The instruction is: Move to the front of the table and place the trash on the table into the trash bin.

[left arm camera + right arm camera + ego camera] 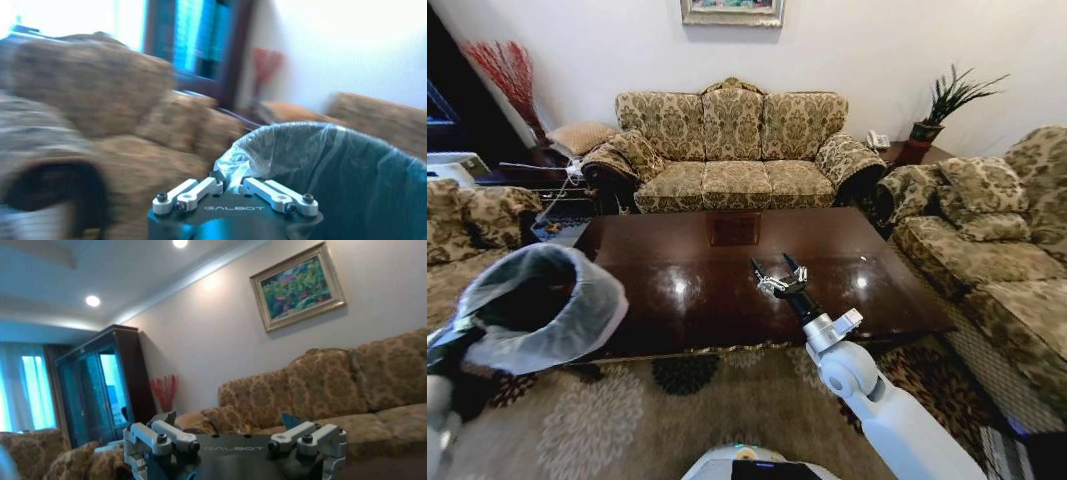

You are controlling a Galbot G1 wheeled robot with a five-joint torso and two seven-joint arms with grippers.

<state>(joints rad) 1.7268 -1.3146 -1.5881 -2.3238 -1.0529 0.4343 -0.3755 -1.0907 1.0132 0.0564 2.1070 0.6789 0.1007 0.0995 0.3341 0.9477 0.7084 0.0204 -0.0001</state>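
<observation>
While gripped by left hand [233, 186]: dark trash bin [542, 305], crinkled whitish liner.

The glossy dark-brown wooden desk [687, 290] stands on a patterned carpet [627, 420] among the sofas. A square inlay [733, 229] sits near its far edge; ceiling lights glare off its polished top.
</observation>
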